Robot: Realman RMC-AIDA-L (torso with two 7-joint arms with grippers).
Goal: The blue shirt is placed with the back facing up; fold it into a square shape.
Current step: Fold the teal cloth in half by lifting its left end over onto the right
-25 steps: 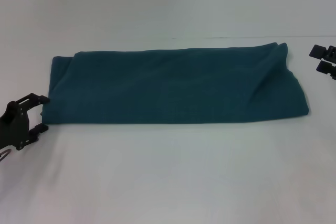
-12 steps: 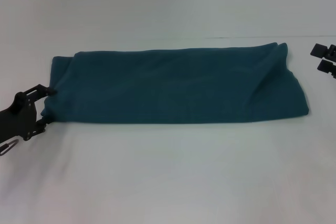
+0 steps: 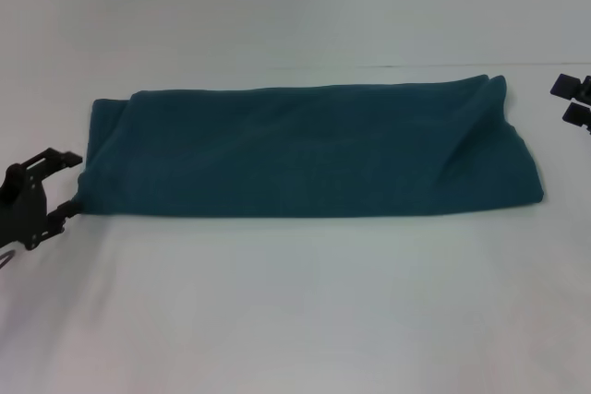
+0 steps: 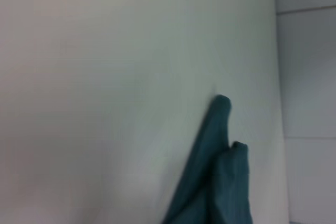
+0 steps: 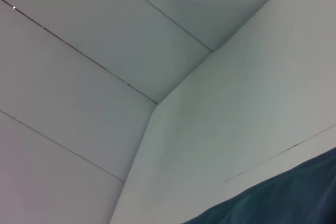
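The blue shirt [image 3: 305, 149] lies on the white table [image 3: 295, 302] as a long flat band running left to right, plain side up, with creases near its right end. My left gripper [image 3: 65, 184] stands open just off the shirt's left end, nothing between its fingers. At the far right edge my right gripper [image 3: 572, 101] stands open beside the shirt's right end, apart from the cloth. In the left wrist view an edge of the shirt [image 4: 215, 182] shows. A corner of the shirt [image 5: 283, 198] shows in the right wrist view.
The white table extends well in front of and behind the shirt. A wall [image 5: 79, 77] with thin panel seams shows in the right wrist view.
My left gripper reached the shirt's left edge half a second ago and has now drawn back a little to the left. My right gripper has shifted slightly right. The shirt lies as before.
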